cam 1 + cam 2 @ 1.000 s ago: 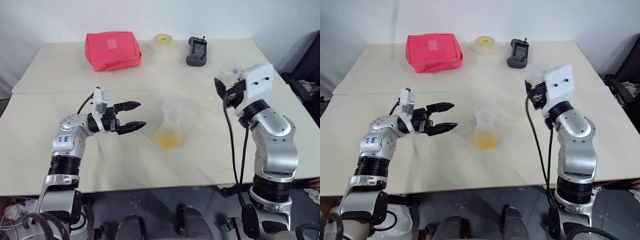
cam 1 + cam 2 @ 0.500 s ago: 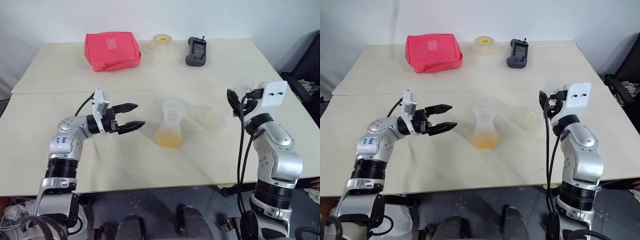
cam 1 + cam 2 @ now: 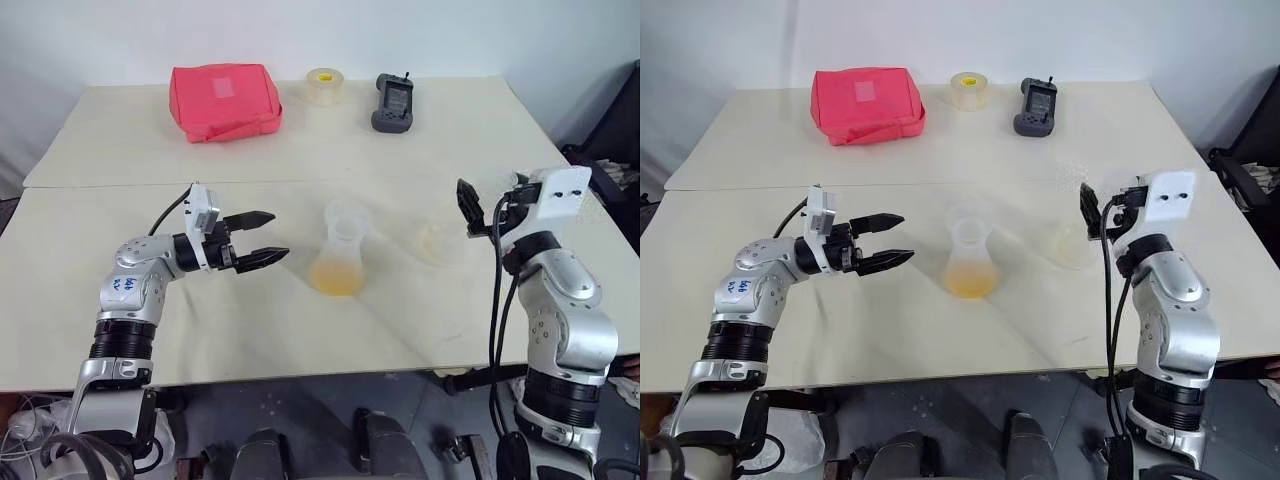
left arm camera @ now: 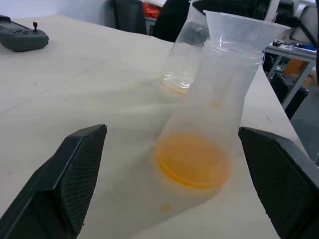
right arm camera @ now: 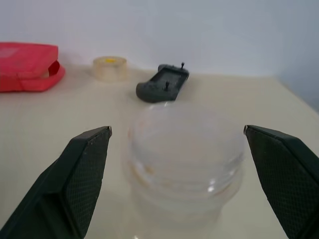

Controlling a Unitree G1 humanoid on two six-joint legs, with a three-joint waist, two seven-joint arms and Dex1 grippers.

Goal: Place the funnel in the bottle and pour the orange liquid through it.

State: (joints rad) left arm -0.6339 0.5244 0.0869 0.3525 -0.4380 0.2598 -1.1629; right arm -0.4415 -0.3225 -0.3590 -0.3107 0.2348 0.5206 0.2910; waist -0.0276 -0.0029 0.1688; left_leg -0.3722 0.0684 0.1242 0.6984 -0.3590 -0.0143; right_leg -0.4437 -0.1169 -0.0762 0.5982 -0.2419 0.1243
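The frosted bottle (image 3: 340, 248) stands upright mid-table with the clear funnel (image 3: 345, 213) seated in its neck. Orange liquid (image 3: 337, 278) pools in the bottle's base, also plain in the left wrist view (image 4: 194, 160). My left gripper (image 3: 278, 234) is open and level just left of the bottle, apart from it. A clear wide-mouthed flask (image 3: 435, 243) stands to the bottle's right. My right gripper (image 3: 480, 208) is open beside and slightly above the flask, its fingers on either side of the ribbed mouth (image 5: 187, 149) without touching.
At the back of the table lie a red pouch (image 3: 225, 98), a tape roll (image 3: 325, 85) and a black handheld remote (image 3: 393, 100). The table's right edge runs close behind my right arm.
My right gripper opened and let go of the clear flask, which now stands on the table. The right arm drew right and down. The left gripper stayed put.
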